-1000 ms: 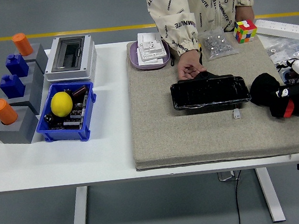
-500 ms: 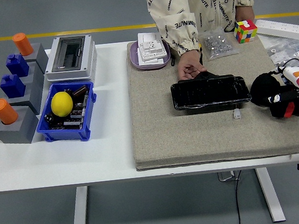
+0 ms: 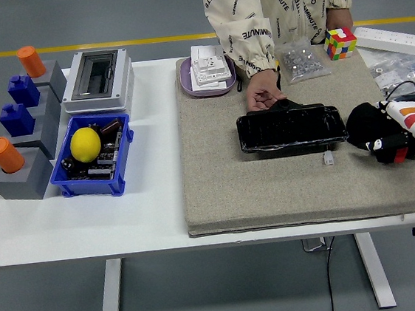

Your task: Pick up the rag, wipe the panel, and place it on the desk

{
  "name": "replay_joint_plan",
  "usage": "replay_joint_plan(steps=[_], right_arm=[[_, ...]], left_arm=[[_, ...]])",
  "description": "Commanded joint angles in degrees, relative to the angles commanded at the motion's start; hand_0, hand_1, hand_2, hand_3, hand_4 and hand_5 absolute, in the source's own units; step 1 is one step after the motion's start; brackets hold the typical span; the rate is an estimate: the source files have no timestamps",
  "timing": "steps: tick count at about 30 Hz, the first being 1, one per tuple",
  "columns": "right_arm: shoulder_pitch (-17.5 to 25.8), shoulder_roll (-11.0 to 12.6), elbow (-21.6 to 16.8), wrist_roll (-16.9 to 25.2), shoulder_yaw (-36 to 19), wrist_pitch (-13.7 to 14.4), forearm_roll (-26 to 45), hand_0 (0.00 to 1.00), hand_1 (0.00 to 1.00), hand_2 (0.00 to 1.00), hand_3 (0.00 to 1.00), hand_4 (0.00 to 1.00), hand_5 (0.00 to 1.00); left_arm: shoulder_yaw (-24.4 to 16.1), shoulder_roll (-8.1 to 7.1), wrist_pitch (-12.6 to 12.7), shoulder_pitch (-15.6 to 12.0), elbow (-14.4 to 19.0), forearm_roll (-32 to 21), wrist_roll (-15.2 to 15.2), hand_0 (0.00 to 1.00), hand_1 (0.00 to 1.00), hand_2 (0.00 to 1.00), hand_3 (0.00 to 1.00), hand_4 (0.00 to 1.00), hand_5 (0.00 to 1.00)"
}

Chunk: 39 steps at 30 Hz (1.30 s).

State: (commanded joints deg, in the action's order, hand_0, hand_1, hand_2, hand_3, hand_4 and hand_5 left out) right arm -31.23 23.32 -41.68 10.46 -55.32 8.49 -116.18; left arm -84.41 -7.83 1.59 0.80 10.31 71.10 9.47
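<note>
Head view showed a white surface (image 3: 154,213) on grey floor, a beige mat (image 3: 285,184) on it. Right hand (image 3: 393,143) reached in low, fingers clamped on the black rag (image 3: 364,126) beside the black panel (image 3: 290,128).

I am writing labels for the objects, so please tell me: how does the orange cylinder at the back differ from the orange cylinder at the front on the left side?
The back orange cylinder stands upright; the front orange cylinder also does, and looks larger, being nearer the camera. The back one sits next to the grey box; the front one next to the blue bin. Both are orange and stand in grey blocks.
</note>
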Motion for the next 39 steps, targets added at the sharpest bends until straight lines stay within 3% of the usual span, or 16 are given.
replay_joint_plan(steps=[9,10,13,16,26,39], right_arm=[[0.20,-0.11,0.04,1.50,0.21,4.83,1.00,0.736,0.705,0.784,0.771,0.998,0.582],[0.20,-0.12,0.06,1.68,0.21,5.22,1.12,0.668,0.663,0.747,0.733,0.998,0.531],[0.28,-0.09,0.07,2.07,0.18,6.20,1.14,0.668,0.663,0.747,0.733,0.998,0.531],[0.46,-0.08,0.09,2.13,0.01,6.42,1.08,0.651,0.649,0.735,0.719,0.998,0.493],[1.22,0.05,0.21,2.20,-0.33,5.77,1.16,0.649,0.650,0.736,0.719,0.998,0.507],[1.30,-0.76,3.60,2.96,-1.28,6.86,1.01,0.656,0.651,0.736,0.720,0.998,0.491]], left_arm=[[0.24,0.12,-0.06,0.00,0.00,-0.24,-0.05,0.644,0.691,0.733,0.564,0.593,0.465],[0.21,0.13,-0.06,0.02,0.00,-0.22,-0.06,0.643,0.691,0.733,0.564,0.593,0.465],[0.08,0.10,-0.04,0.08,0.00,-0.14,-0.07,0.643,0.691,0.733,0.564,0.593,0.465],[0.02,0.12,-0.04,0.10,0.00,-0.16,-0.10,0.643,0.691,0.733,0.564,0.594,0.465],[0.10,0.18,-0.06,0.23,0.00,-0.30,-0.15,0.643,0.692,0.732,0.564,0.594,0.464],[0.17,0.17,-0.07,0.31,0.00,-0.36,-0.15,0.643,0.692,0.733,0.565,0.594,0.464]])
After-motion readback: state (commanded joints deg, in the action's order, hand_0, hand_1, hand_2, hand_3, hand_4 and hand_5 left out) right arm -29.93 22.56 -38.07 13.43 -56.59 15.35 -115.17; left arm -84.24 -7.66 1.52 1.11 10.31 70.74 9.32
